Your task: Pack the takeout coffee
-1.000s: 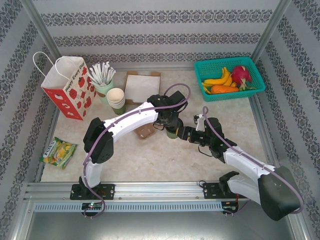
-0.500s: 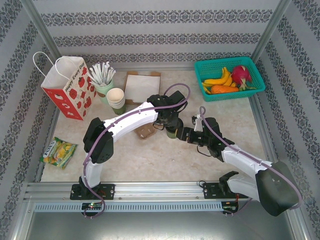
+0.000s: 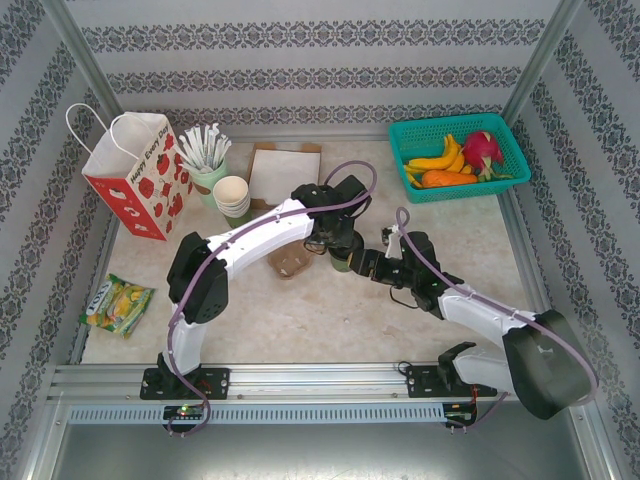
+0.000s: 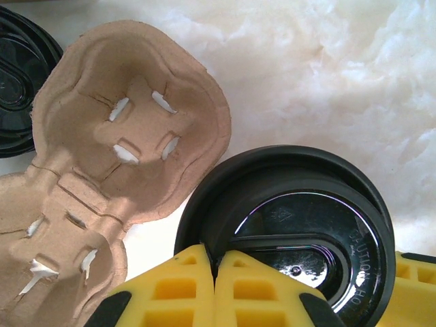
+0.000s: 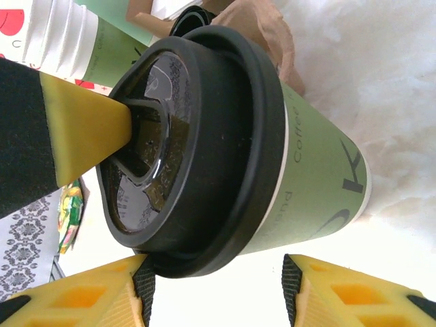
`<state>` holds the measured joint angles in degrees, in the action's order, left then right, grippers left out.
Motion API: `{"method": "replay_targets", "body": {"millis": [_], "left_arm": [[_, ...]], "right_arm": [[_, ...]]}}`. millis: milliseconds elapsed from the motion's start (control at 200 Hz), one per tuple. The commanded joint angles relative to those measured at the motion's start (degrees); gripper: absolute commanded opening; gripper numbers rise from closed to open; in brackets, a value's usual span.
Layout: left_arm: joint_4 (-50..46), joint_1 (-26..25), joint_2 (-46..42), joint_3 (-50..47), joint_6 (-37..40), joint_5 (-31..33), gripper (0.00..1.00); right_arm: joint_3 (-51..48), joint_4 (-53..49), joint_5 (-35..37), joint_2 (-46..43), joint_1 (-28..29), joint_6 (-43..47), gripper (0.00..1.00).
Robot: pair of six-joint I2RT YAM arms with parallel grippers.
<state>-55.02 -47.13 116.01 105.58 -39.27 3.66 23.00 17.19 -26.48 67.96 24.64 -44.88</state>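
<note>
In the overhead view the red-and-white paper bag (image 3: 135,180) stands at the upper left of the frame. Right of it, near the middle, the pulp cup carrier (image 4: 129,136) lies flat on the surface (image 3: 300,310). The takeout coffee (image 5: 272,157) stands just beside the carrier's right edge, outside its pockets and apparently upright.

The left pincer (image 4: 215,260) is directly above the cup. Its yellow tips are pressed together and rest on the black lid (image 4: 306,225) near the rim; it holds nothing.

Further right, the right pincer (image 5: 214,272) faces the cup's side from the lower right of the overhead frame, jaws apart. In its wrist view the cup lies just ahead of the tips, lid toward the left of the frame and base toward the right. The gap between the jaws therefore runs along the cup's long axis rather than across it. The lower-left finger (image 5: 75,300) is at the lid rim; whether it touches I cannot tell.

My judgement: the right arm is the one placed to grasp, but a wrist roll seems needed before its jaws can span the cup.
</note>
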Motion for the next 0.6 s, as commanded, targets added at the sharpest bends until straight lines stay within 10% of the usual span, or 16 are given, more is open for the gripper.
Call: {"method": "replay_targets", "body": {"millis": [0,594], "left_arm": [[-5.0,-1.4,3.5,-0.2,-0.2,-3.7,0.0],[-3.6,-1.4,3.0,-1.7,0.3,-4.8,0.0]], "right_arm": [[1.9,-3.7,0.0,-1.2,0.7,0.7,0.56],[3.9,-4.6,3.3,6.5,2.1,3.6,0.59]]}}
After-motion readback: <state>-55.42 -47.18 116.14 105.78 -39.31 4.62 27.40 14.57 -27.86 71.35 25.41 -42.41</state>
